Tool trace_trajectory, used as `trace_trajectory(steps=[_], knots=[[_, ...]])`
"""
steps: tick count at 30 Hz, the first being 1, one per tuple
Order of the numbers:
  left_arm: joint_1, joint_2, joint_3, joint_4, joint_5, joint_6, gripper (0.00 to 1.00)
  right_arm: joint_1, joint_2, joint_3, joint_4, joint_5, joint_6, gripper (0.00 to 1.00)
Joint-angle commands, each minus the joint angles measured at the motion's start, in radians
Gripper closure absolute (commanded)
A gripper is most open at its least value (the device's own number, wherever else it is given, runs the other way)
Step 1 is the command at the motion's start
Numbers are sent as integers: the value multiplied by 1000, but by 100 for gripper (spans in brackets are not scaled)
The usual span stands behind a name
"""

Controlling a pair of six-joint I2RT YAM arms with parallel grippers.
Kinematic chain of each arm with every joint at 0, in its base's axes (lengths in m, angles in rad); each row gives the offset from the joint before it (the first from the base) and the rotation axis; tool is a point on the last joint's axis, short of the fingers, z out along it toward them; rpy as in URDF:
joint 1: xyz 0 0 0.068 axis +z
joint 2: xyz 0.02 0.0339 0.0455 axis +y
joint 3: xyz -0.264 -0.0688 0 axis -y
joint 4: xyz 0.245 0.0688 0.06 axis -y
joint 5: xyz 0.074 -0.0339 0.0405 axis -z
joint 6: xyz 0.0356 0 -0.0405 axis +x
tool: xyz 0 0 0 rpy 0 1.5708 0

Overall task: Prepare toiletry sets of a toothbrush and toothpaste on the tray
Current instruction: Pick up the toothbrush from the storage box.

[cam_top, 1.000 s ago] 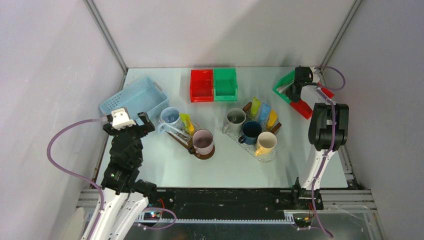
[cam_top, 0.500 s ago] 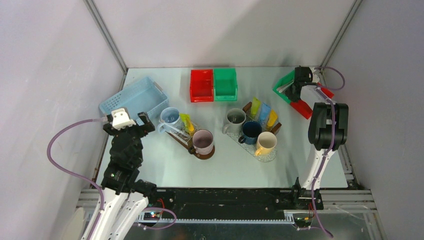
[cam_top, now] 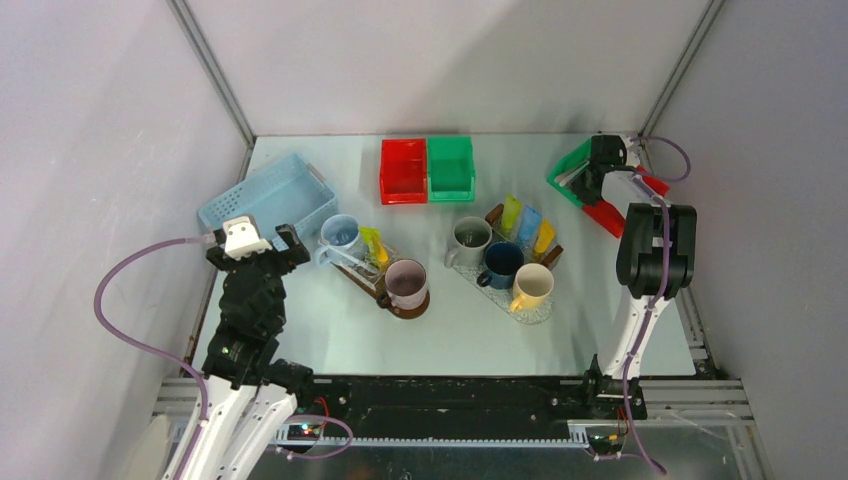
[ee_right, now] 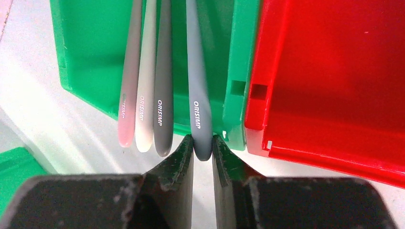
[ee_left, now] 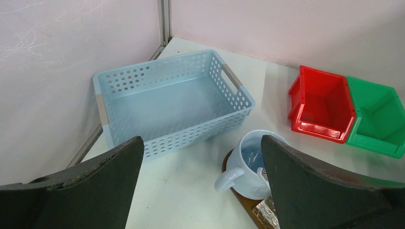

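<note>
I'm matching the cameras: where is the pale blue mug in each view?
Top: pale blue mug left of centre, right of the basket.
Left wrist: mug lower centre, below-right of the basket.
Right wrist: not in it.
Shared landmark: the basket, top and left wrist only.

A slim grey-blue plastic toothbrush is held in the right gripper beside pink, white and dark-grey toothbrushes in a green bin; three soft coloured tubes are set on a tray.

Lighting: bright, even, from overhead; you get soft shadows on the bench. Glare: red bin, near lip. Focus sharp.
</note>
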Motion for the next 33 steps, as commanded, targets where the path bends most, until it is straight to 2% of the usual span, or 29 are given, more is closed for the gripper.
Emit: trace_trajectory(steps=[1,7,20,28,33], knots=[[-4,8,0,39,11,19,0,-11,-1,25,7,3,11,93],[-5,6,0,38,16,19,0,-9,-81,-13,17,-6,-11,100],[-5,-20,2,37,60,18,0,13,-334,-159,34,6,-54,100],[-5,-29,44,39,219,37,0,94,-551,-256,53,22,-126,100],[-5,5,145,-26,359,56,0,151,-726,-321,79,-89,-212,100]])
